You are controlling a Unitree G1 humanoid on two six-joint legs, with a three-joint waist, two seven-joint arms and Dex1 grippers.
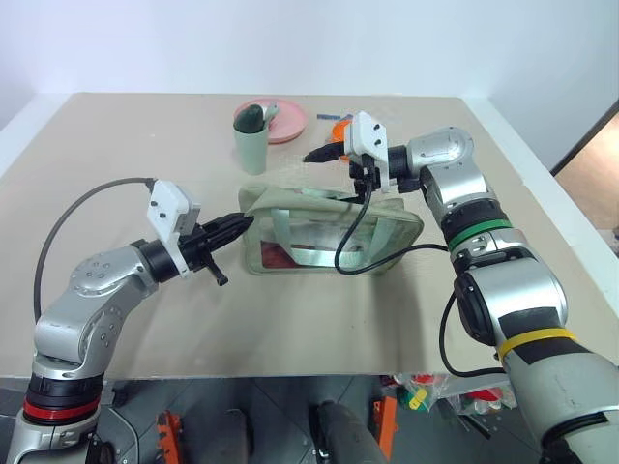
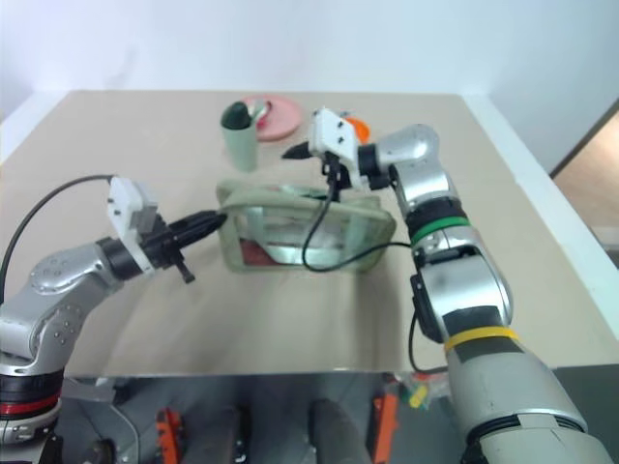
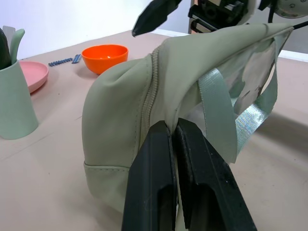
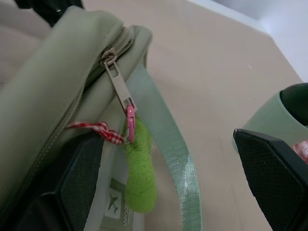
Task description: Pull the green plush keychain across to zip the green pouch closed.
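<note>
The green pouch point(image 1: 329, 227) lies across the middle of the table, its zipper point(image 3: 148, 91) running along the top. My left gripper point(image 1: 237, 224) is shut on the fabric at the pouch's left end point(image 3: 125, 144). The right gripper point(image 1: 338, 169) hovers open over the pouch's far top edge, pointing left. In the right wrist view the green plush keychain point(image 4: 140, 180) hangs from a pink ring point(image 4: 130, 120) on the zipper pull point(image 4: 118, 82), down the pouch's side beside a green strap point(image 4: 166, 159). It lies between the right gripper's spread fingers point(image 4: 274, 178), untouched.
A pale green cup point(image 1: 253, 135), a pink plate point(image 1: 288, 121) and an orange bowl point(image 3: 105, 55) stand behind the pouch. The right arm's black cable point(image 1: 353, 242) drapes over the pouch. A red checked ribbon point(image 4: 98, 129) is tied near the zipper pull.
</note>
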